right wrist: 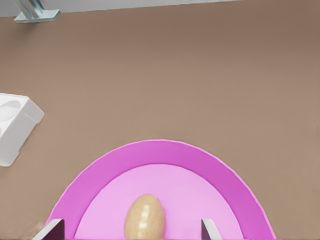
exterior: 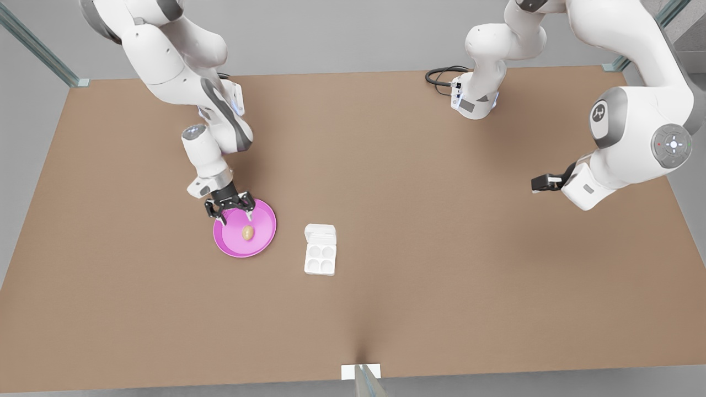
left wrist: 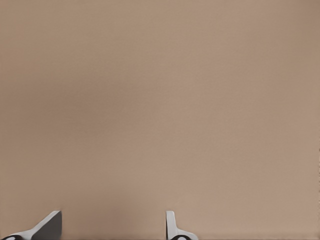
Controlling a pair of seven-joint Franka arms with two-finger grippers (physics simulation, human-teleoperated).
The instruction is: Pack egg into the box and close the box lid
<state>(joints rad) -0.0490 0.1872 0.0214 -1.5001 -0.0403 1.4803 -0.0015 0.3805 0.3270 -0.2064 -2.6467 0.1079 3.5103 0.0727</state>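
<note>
A tan egg lies in the middle of a round pink plate. My right gripper hangs open just above the plate's far rim, its fingertips to either side of the egg and apart from it. To the plate's right in the front view, the white box shows four empty cups. The box lid lies open on the tray's far side. My left gripper waits open over bare table at the front view's right.
A black cable loops beside the arm base at the back. A small white marker sits at the table's near edge. Brown tabletop stretches between the box and the left arm.
</note>
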